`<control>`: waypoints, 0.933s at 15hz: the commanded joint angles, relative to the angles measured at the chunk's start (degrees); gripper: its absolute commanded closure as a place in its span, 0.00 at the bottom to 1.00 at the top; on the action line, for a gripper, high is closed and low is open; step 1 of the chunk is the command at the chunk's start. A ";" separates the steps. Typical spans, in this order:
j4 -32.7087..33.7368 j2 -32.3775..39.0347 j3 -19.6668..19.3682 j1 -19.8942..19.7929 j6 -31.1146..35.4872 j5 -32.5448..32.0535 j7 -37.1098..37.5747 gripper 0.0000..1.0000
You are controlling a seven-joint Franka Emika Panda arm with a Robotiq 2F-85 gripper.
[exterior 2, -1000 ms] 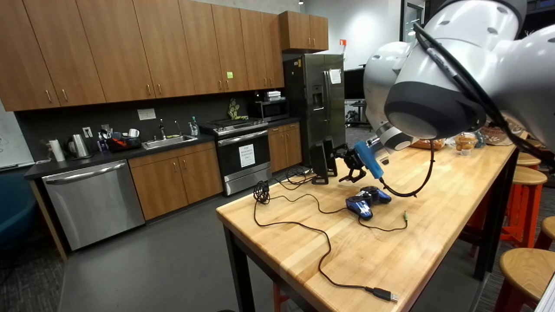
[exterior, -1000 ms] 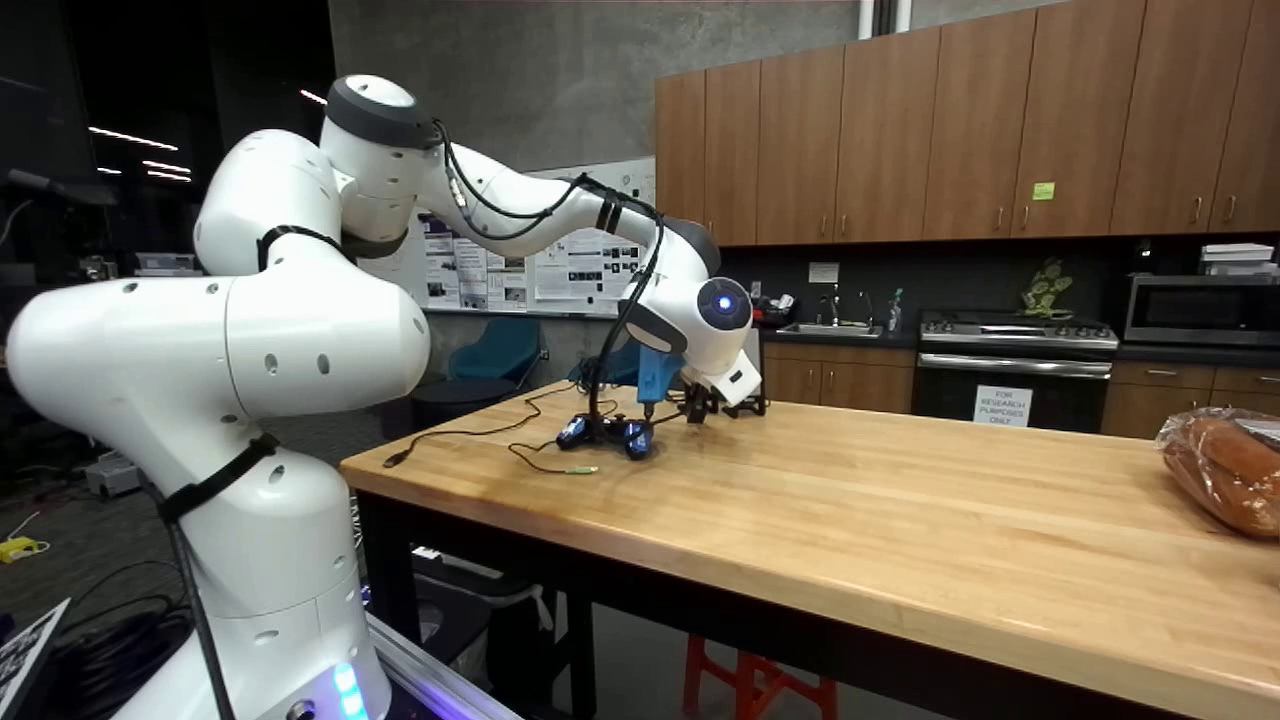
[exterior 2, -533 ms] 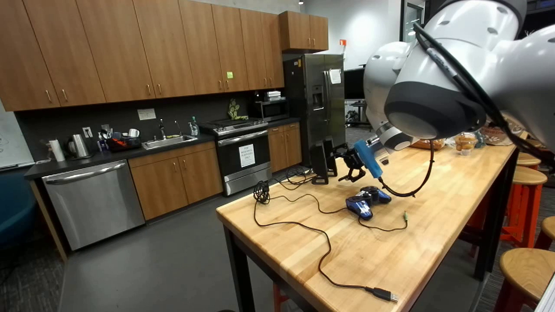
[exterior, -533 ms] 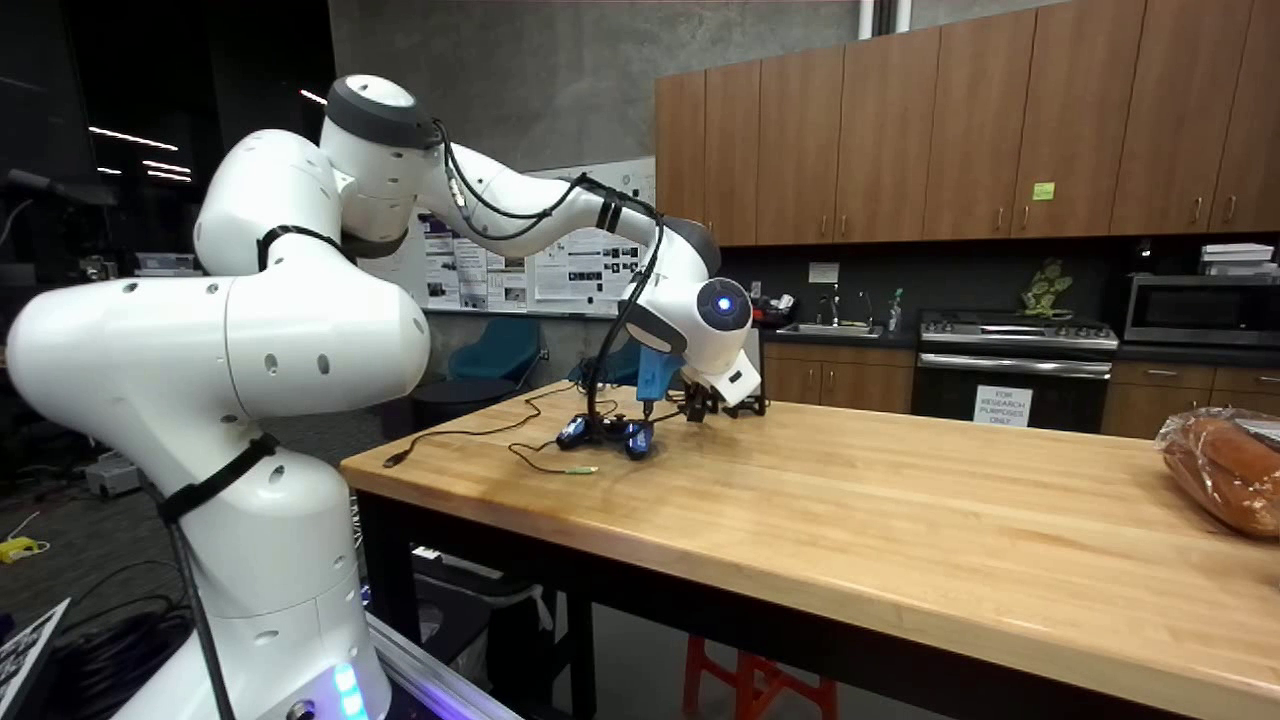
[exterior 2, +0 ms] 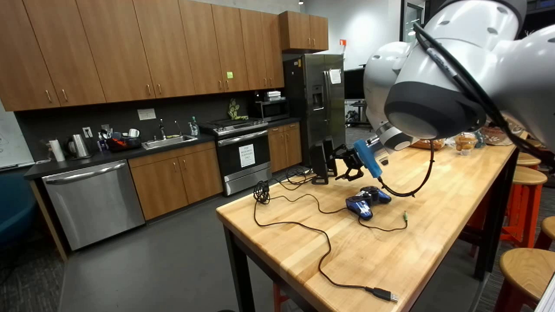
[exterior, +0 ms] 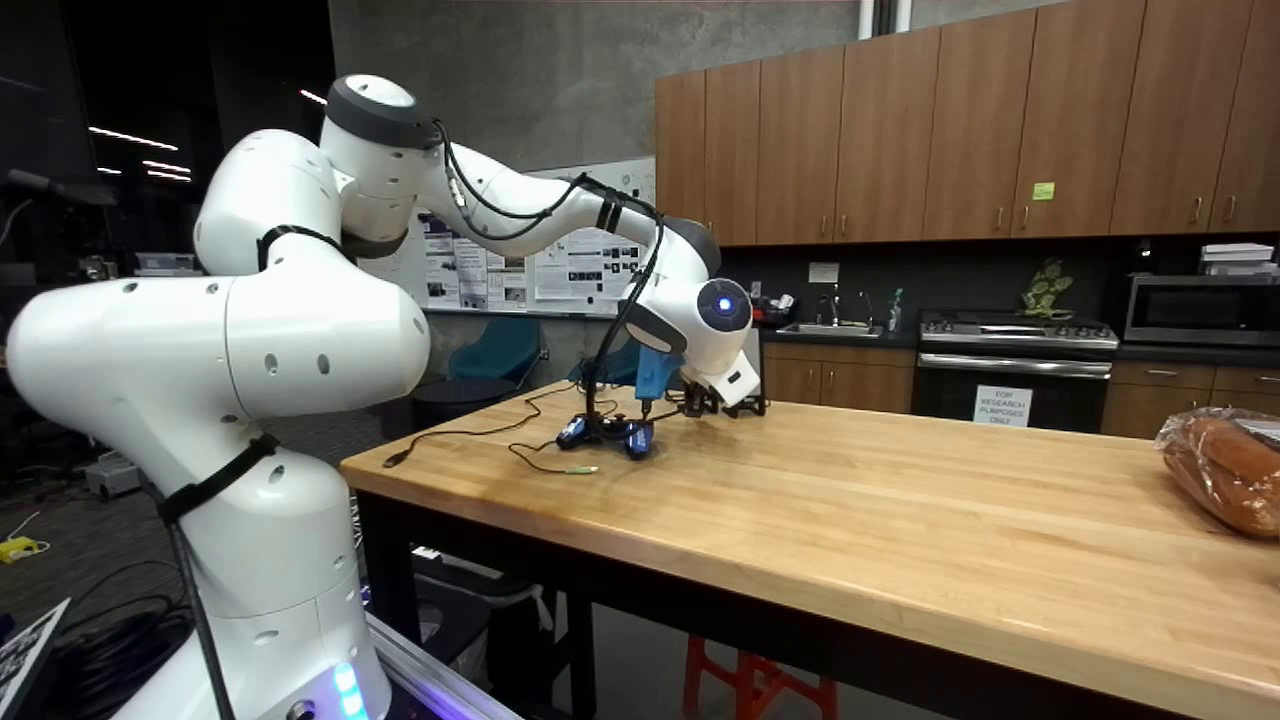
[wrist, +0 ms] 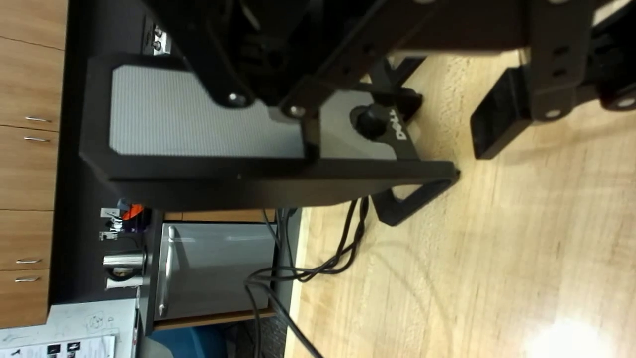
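Observation:
My gripper (exterior 2: 337, 164) is open, its black jaws apart with nothing held. In the wrist view one finger (wrist: 311, 132) overlaps the black-framed DELL speaker (wrist: 208, 112). The other finger's pad (wrist: 497, 117) stands clear of the speaker, above the wood. Whether the first finger touches the speaker I cannot tell. The speaker has a grey mesh front and stands upright, though the wrist view shows it sideways. Black speaker panels (exterior 2: 319, 162) rise beside the gripper in an exterior view. A blue game controller (exterior 2: 362, 203) lies on the table below the gripper.
Loose black cables (wrist: 323, 266) run past the speaker's foot. A USB cable (exterior 2: 325, 242) trails toward the near edge of the wooden table (exterior 2: 373, 255). Bagged bread (exterior: 1225, 470) sits at the table's right in an exterior view. Stools (exterior 2: 527, 273) stand alongside.
The gripper's jaws have drawn somewhat closer together; the lower finger has swung inward. The arm, the speakers and the controller look still.

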 commanded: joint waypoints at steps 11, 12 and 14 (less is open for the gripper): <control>-0.36 -1.01 -1.03 0.82 2.55 3.02 1.83 0.25; -0.33 -1.12 -1.02 0.87 3.17 3.53 1.76 0.23; -0.23 -1.69 -1.08 1.06 5.01 4.51 1.22 0.24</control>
